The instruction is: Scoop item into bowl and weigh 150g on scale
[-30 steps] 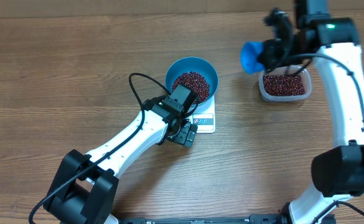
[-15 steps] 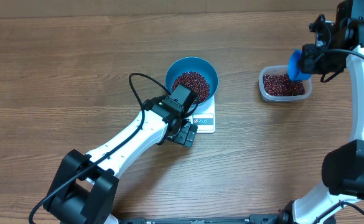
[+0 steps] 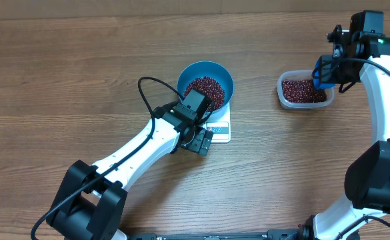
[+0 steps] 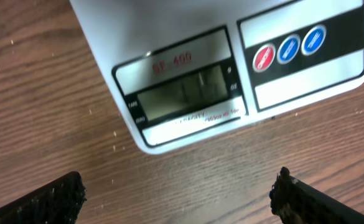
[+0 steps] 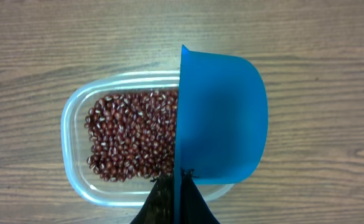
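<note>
The bowl [image 3: 206, 75] sits on the scale [image 3: 220, 131] at the middle of the overhead view and already carries a mound of beans [image 3: 205, 87]. More beans lie in the clear tub [image 3: 283, 97] at the upper right. The right fingers [image 5: 173, 200] are pinched tight on the handle of the blue scoop [image 5: 222, 118], which hangs over the right end of the tub with its mouth turned toward the heap. Whether it holds any beans cannot be told. The left fingers [image 3: 199, 141] stand spread wide and hold nothing, low over the counter [image 3: 61, 80] just in front of the scale's front edge. The likeliest trouble is overshoot: with so much already in the bowl, a full scoop could carry the weight past the target, and the display [image 4: 183, 93] is too blurred in the left wrist view to say how close it stands. A heaped scoop could also shed beans on the long carry leftward across bare counter, and loose grains would roll. The tub looks light, so a hard dig might shove or tip it. The left arm lies close enough that a small drift could lean on the scale and falsify the reading. The counter is brown wood grain, matte, with a few pale specks near the scale. Nothing of the room shows beyond it.
</note>
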Robot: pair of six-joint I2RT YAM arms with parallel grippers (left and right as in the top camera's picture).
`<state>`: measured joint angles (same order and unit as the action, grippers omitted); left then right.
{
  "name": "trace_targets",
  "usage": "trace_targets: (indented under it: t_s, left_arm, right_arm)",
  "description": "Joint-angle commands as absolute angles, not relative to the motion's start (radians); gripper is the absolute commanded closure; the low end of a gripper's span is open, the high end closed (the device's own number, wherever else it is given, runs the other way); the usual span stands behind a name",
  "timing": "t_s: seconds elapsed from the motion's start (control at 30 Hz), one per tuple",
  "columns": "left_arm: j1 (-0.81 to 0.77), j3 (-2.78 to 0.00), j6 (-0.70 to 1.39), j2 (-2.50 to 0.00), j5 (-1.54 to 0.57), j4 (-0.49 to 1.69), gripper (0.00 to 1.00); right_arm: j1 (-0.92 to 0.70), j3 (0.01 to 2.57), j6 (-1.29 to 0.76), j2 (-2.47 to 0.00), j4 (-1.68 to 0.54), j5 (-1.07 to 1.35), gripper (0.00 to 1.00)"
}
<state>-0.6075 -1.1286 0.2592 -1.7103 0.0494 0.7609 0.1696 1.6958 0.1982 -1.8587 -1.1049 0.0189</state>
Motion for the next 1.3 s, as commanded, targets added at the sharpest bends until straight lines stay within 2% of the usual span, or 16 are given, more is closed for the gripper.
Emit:
trace_targets:
  t_s: [0.0, 0.37, 0.73, 1.13, 1.27]
  left_arm:
    - [-0.609, -1.121, 0.266, -1.693, 0.06, 0.731, 0.0]
    - [-0.609, -1.121, 0.265, -1.693, 0.07, 0.727, 0.01]
    - [-0.609, -1.121, 0.265, -1.693, 0.071, 0.729, 0.01]
    - [-0.609, -1.121, 0.265, -1.693, 0.071, 0.735, 0.01]
    - [-0.609, -1.121, 0.265, -1.693, 0.07, 0.735, 0.0]
  right_arm:
    - [0.17, 1.693, 0.213, -1.849, -1.084, 0.009, 0.96]
    - [0.17, 1.686, 0.214, -1.85, -1.092, 0.008, 0.96]
    - [0.164, 1.55, 0.213, -1.859, -0.999, -0.013, 0.96]
    - [0.105, 1.496, 0.206, -1.859, -1.061, 0.036, 0.96]
    - [0.1, 1.496, 0.206, -1.859, -1.068, 0.154, 0.96]
